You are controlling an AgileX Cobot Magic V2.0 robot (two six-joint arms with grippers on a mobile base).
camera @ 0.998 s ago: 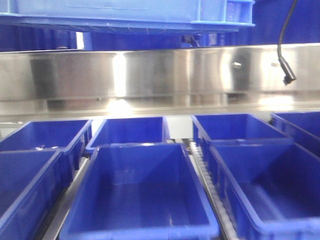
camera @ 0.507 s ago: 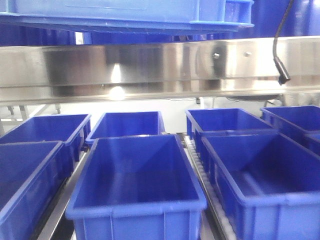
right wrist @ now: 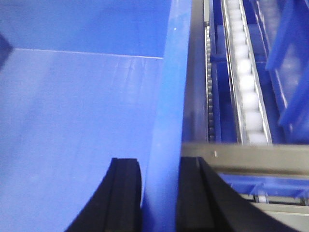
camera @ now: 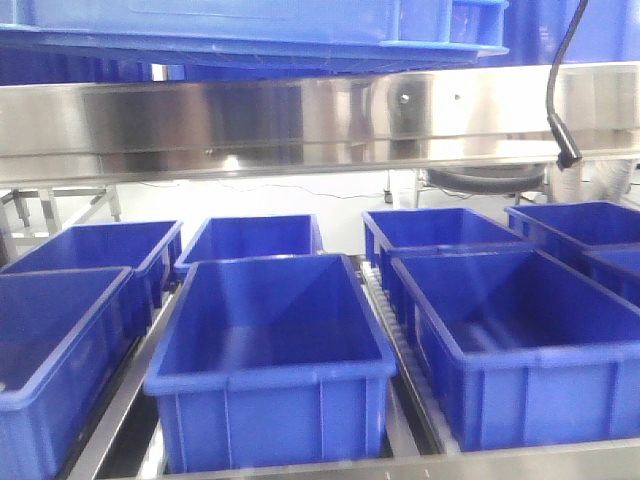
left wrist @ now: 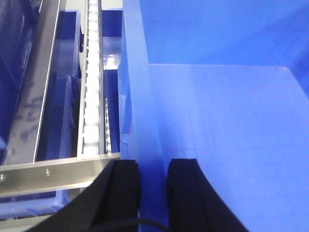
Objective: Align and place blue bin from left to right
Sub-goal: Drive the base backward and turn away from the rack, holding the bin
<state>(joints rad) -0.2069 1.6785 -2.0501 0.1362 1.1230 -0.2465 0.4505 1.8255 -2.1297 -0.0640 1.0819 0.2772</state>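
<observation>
Bin [camera: 250, 25]: smooth blue plastic, thick-rimmed, held high above brushed-steel rail [camera: 300, 120] | left gripper [left wrist: 153, 166]: curved black fingers pinched on one thin wall | right gripper [right wrist: 159, 166]: fingers clamped astride opposite wall | roller track [right wrist: 246, 82]: white cylinders, seen alongside.

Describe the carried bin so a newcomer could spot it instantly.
Find the stainless steel rail crossing the front view; the blue bin hangs above it, cut by the top edge. Unlike the open crates on the roller lanes below, its inside is hidden there, and the left gripper and right gripper each pinch a wall.
</observation>
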